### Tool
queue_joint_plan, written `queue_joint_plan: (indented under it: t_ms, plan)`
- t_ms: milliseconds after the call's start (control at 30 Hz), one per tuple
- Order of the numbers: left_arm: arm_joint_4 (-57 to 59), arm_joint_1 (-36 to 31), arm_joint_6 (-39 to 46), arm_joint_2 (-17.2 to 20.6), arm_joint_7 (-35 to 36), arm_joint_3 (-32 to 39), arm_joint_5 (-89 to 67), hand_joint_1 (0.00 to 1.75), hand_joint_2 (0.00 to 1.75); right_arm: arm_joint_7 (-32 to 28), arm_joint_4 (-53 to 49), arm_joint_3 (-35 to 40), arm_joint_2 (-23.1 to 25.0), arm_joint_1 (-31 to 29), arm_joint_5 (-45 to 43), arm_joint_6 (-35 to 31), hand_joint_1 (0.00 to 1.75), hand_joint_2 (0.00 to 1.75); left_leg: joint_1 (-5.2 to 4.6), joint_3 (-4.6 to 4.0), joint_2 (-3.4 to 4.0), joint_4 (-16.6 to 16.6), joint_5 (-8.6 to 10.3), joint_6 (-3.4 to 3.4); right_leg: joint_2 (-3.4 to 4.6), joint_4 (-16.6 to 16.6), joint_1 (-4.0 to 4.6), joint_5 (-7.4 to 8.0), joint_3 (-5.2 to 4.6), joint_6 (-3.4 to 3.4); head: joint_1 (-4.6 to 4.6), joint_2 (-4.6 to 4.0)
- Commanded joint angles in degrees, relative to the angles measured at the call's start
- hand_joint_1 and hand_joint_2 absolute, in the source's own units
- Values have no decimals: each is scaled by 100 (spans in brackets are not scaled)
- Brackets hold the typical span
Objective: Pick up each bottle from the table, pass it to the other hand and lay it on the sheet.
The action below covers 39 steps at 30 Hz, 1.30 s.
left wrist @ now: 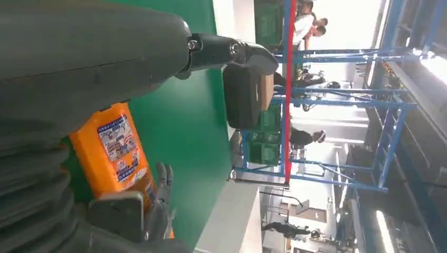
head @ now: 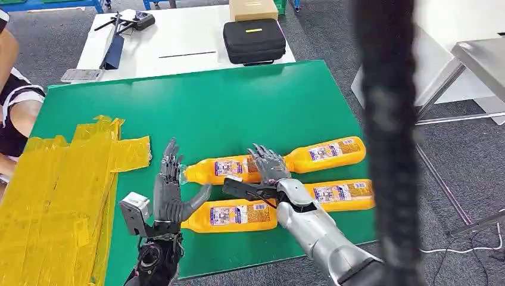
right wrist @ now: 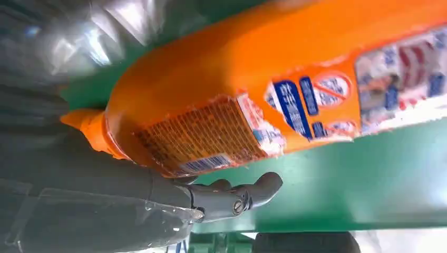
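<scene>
A: Where are the bottles?
B: Four orange ones lie on the green tabletop, right of the yellow sheet.
A: The right robot hand?
B: Resting over the far-left bottle; whether it grips, I cannot tell.
A: The left robot hand?
B: Fingers spread, holding nothing, just left of the near-left bottle.

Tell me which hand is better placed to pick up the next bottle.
Right, probably. The right hand already lies over the middle-left bottle, fingers at its side. The left hand hovers open beside that bottle's cap.
</scene>
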Motion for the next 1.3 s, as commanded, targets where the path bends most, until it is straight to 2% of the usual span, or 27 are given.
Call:
queue_joint_plan:
  t_ms: [33,100,267,400,433,567,600,633,667,700,733,767,833,933,967,1000,1033,1133,1200,1233,1300]
  plan:
    - [702,-386,-71,-26,-1,-156,66,0,175,177,1067,412,179,-644,310,28,0,175,4,32,7,2,-14,-20,-5,2,4,-13,31,-3,0,0]
    - [763,-423,-87,-26,-13,-168,83,0,175,151,1168,467,198,-698,400,15,0,175,8,54,7,8,-27,-30,-10,7,8,-26,54,-4,0,0]
    - [832,-466,-107,-33,-37,-176,100,0,175,210,1341,591,239,-820,580,77,0,175,2,19,2,-1,-7,-12,-5,-1,2,-7,18,-1,0,0]
    - [908,-530,-133,-40,-59,-187,116,0,175,243,1571,754,333,-998,792,250,0,175,5,40,5,6,-18,-22,-9,5,5,-19,40,-2,2,0]
    - [908,-530,-133,-40,-59,-187,116,0,175,243,1571,754,333,-998,792,250,0,175,1,20,4,1,-7,-14,-5,2,2,-8,19,-1,2,0]
    - [960,-603,-149,-49,-80,-172,146,0,175,230,1785,800,397,-1176,840,631,0,175,3,26,0,2,-8,-17,-10,3,3,-10,25,-2,0,0]
    - [963,-616,-152,-52,-82,-165,153,0,175,215,1812,787,418,-1211,822,722,14,175,4,33,3,5,-13,-22,-10,6,5,-15,32,-3,0,0]
    - [958,-627,-152,-51,-82,-161,153,0,175,215,1814,785,415,-1223,821,730,14,175,4,28,0,3,-10,-19,-12,3,5,-12,28,-2,2,0]
    - [967,-639,-163,-53,-82,-150,158,0,175,185,1860,755,428,-1258,782,813,112,175,2,20,0,-1,-5,-14,-8,0,2,-7,19,-2,0,0]
    - [967,-639,-163,-53,-82,-150,158,0,175,185,1860,755,428,-1258,782,813,112,175,6,39,-1,6,-15,-23,-15,5,6,-18,38,-3,0,0]
    - [972,-642,-168,-53,-82,-146,159,0,175,173,1870,750,423,-1265,780,811,112,175,3,19,-1,-1,-4,-13,-9,-1,3,-6,18,-1,2,0]
    - [974,-641,-170,-55,-82,-143,162,0,175,170,1883,731,423,-1269,758,833,140,175,4,37,0,3,-14,-22,-13,4,4,-17,36,-2,0,0]
    - [976,-627,-177,-60,-83,-137,166,0,175,177,1907,703,396,-1275,736,849,152,175,6,41,1,5,-18,-22,-13,4,7,-20,41,-2,2,0]
    - [946,-582,-186,-57,-86,-128,170,0,175,167,1927,666,382,-1271,706,838,154,175,1,20,-2,-3,-1,-10,-10,-3,1,-5,18,0,0,0]
    - [927,-565,-183,-57,-88,-123,171,0,175,158,1898,655,372,-1261,704,759,164,175,6,45,-3,3,-16,-22,-18,1,7,-20,46,-2,2,0]
    - [874,-533,-165,-53,-101,-110,168,0,175,119,1823,535,356,-1213,605,412,173,175,4,34,-5,0,-9,-17,-17,0,4,-14,35,-1,0,0]
    - [832,-506,-173,-47,-101,-99,167,0,175,117,1844,519,349,-1228,603,361,173,175,6,50,-5,5,-18,-23,-20,3,7,-22,51,-2,0,0]
    - [763,-469,-154,-35,-99,-76,148,0,175,126,1776,415,336,-1222,544,51,175,175,3,28,-2,0,-6,-15,-12,-1,3,-10,27,-1,2,0]
    - [691,-447,-108,-29,-87,-43,115,0,175,32,1649,187,327,-1167,353,-417,175,175,4,41,2,5,-16,-22,-12,4,5,-19,40,-2,2,0]
    - [639,-442,-111,-3,43,-21,93,0,175,-107,1522,-5,309,-1110,216,-924,175,175,3,18,-1,0,-4,-12,-9,-1,3,-6,18,-1,0,0]
    - [622,-475,22,88,254,-123,-247,0,175,-321,1270,-248,274,-964,67,-1687,175,175,5,40,-2,6,-17,-24,-16,6,6,-21,41,-2,2,0]
